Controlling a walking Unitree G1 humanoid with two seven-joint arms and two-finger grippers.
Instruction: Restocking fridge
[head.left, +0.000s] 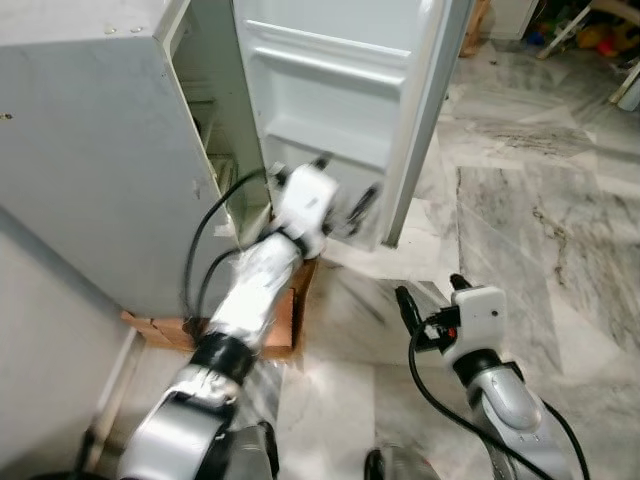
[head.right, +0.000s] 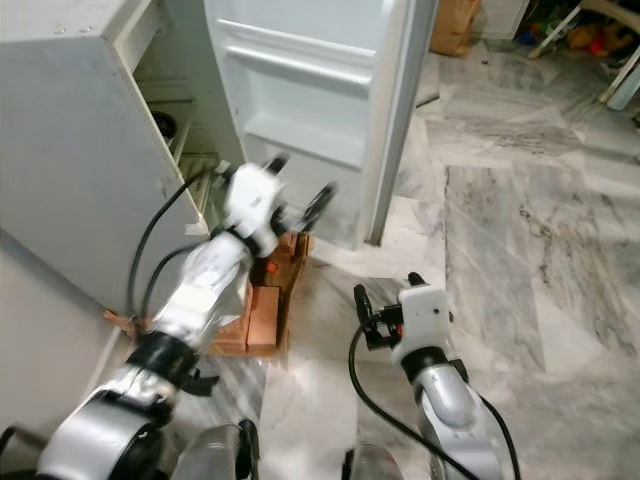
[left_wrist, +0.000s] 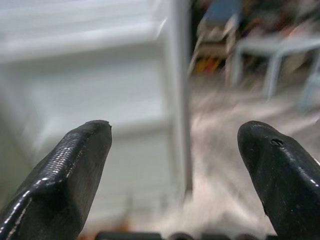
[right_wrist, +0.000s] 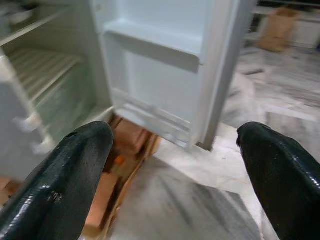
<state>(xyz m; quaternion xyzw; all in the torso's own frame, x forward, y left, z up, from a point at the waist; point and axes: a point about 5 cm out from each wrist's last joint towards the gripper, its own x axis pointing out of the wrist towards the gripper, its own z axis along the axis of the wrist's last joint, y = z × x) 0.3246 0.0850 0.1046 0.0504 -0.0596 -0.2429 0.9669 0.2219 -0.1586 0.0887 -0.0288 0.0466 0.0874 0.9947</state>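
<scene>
Right gripper low over grey-veined marble floor, fingers apart; left gripper spread wide at white fridge's open door

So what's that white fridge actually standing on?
The white fridge stands on a low base of reddish-brown bricks, which stick out below its open door onto the grey marble floor. How far the bricks run under the cabinet is hidden.

My left gripper reaches, fingers spread, toward the open fridge door. My right gripper hovers low over the marble floor.
</scene>
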